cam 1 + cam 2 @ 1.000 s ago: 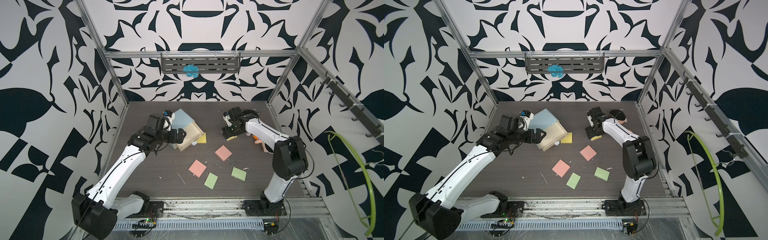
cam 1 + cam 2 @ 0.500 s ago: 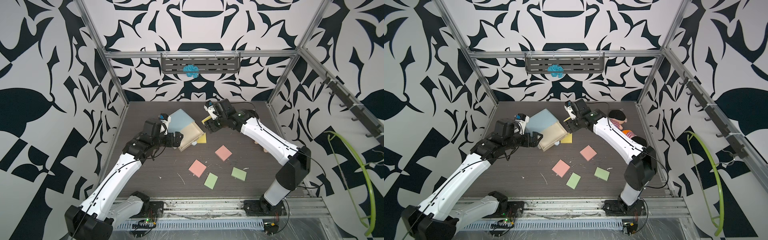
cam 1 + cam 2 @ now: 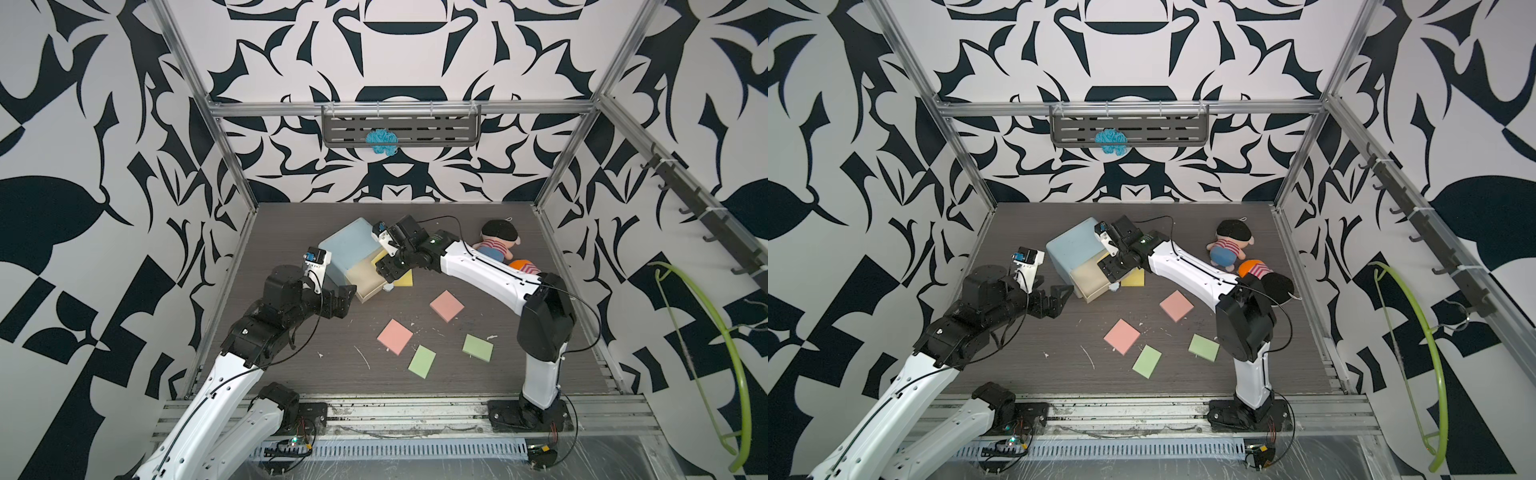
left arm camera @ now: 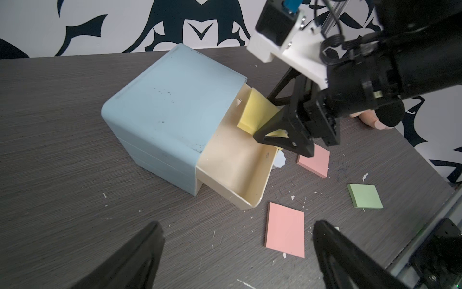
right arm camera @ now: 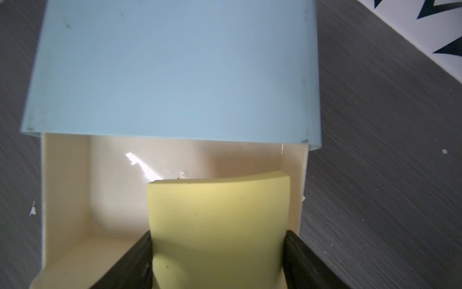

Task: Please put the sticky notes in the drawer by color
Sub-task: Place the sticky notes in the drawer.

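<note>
- The right gripper (image 5: 217, 234) squeezes a yellow pad (image 4: 255, 110) by two of its sides. The pad bends a little between the fingers.
- The pad hangs tilted over the open top drawer (image 4: 237, 170), close to that drawer's right wall. The floor of the drawer looks bare.
- The drawer chest (image 3: 349, 245) sits toward the far side of the table (image 3: 291, 374), a bit left of the middle. Only its top drawer is pulled out.
- The left gripper (image 3: 345, 301) is wide open and holds nothing. It waits just near and left of the chest.
- The step now looks like dropping the first yellow pad in.
- Next, the right gripper should go a bit lower and let go, so the pad lands flat inside and not on the rim.
- The other yellow pad (image 3: 403, 280) lies on the table just right of the open drawer. I think it should go into the same drawer.
- Two pink pads (image 3: 446, 305) and two green pads (image 3: 422, 361) lie nearer and to the right. They need the other drawers, which are shut.
</note>
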Tool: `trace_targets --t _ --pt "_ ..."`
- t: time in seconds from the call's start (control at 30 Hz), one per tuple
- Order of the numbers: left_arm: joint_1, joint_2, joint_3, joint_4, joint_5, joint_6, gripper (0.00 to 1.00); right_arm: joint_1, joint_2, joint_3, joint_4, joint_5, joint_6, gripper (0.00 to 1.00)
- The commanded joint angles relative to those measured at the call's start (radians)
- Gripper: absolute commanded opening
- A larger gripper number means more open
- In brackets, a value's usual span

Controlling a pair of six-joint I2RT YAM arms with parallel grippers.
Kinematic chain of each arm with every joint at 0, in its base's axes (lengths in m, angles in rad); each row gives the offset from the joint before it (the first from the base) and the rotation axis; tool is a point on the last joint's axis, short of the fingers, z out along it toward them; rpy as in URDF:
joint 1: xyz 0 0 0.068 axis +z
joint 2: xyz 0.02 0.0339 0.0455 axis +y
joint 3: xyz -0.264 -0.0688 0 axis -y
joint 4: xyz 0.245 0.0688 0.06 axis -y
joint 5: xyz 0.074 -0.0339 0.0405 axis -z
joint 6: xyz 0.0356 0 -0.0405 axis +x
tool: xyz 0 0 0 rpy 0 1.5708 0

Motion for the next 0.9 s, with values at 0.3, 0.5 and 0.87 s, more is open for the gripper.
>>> trace_targets --t 0.3,0.5,0.87 --pt "-0.001 0.041 0.002 0.032 0.039 0.035 0.99 -0.003 0.008 0.101 0.039 -0.024 0.009 0.86" --pt "-0.001 0.048 0.002 0.039 0.052 0.036 0.99 -0.003 -0.047 0.055 0.054 -0.037 -0.004 0.99" --pt "-0.002 0.063 -0.011 0.079 0.086 0.018 0.99 -0.196 -0.29 -0.292 0.258 -0.028 0.23 0.86"
